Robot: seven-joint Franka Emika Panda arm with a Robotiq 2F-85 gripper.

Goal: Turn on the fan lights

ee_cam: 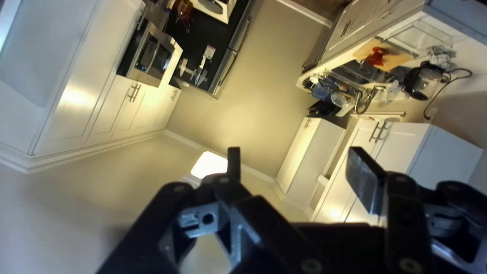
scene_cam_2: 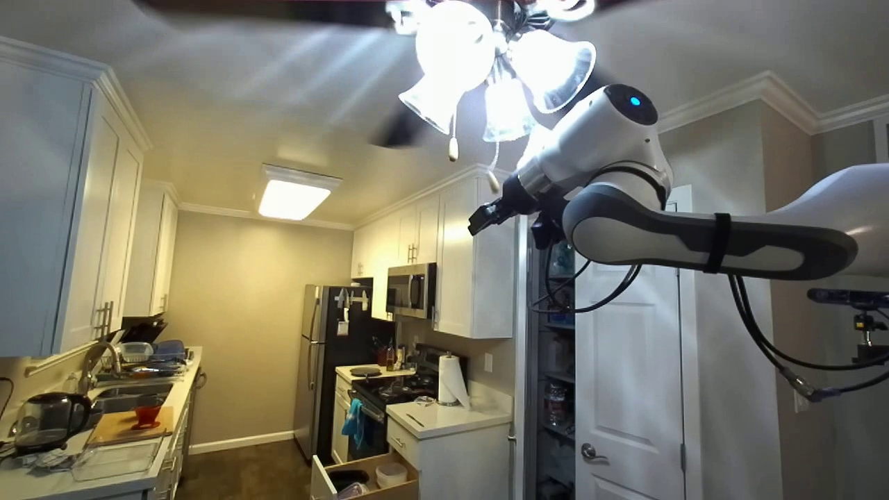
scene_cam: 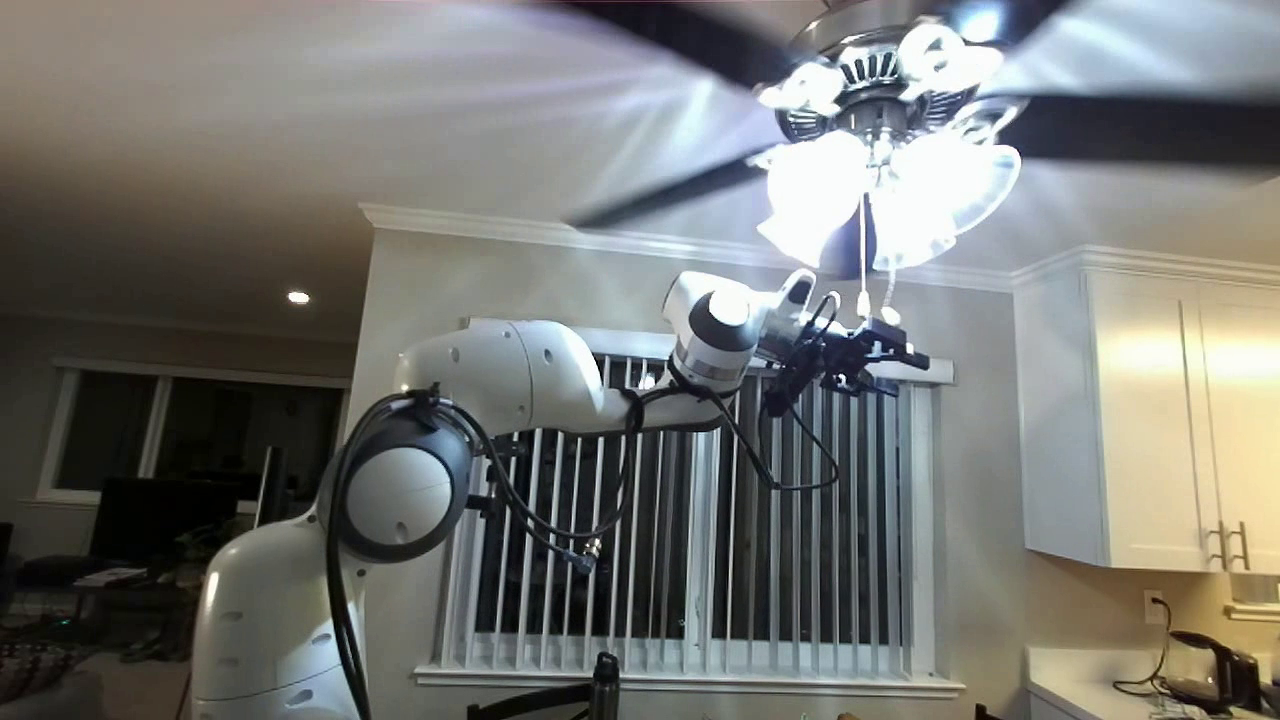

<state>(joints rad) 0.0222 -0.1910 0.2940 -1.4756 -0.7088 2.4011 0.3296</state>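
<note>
The fan lights (scene_cam: 820, 190) are lit and glow bright white in both exterior views (scene_cam_2: 552, 69). Their frosted bell shades hang under a metallic hub. Two thin pull chains hang below, with small end pieces, one (scene_cam: 864, 303) to the left of the other (scene_cam: 891, 314); both also show in an exterior view, one (scene_cam_2: 453, 148) farther from the arm and one (scene_cam_2: 493, 182) close by the wrist. My gripper (scene_cam: 905, 368) is just below the chain ends, pointing away from the arm. In the wrist view my gripper (ee_cam: 296, 167) is open with nothing between its fingers. No chain shows there.
Long dark fan blades (scene_cam: 1150, 130) spread above the lights and look blurred. White cabinets (scene_cam: 1140, 410) stand to one side. A window with vertical blinds (scene_cam: 700, 520) is behind the arm. A lit ceiling panel (scene_cam_2: 293, 198) and a pantry door (scene_cam_2: 628, 361) show too.
</note>
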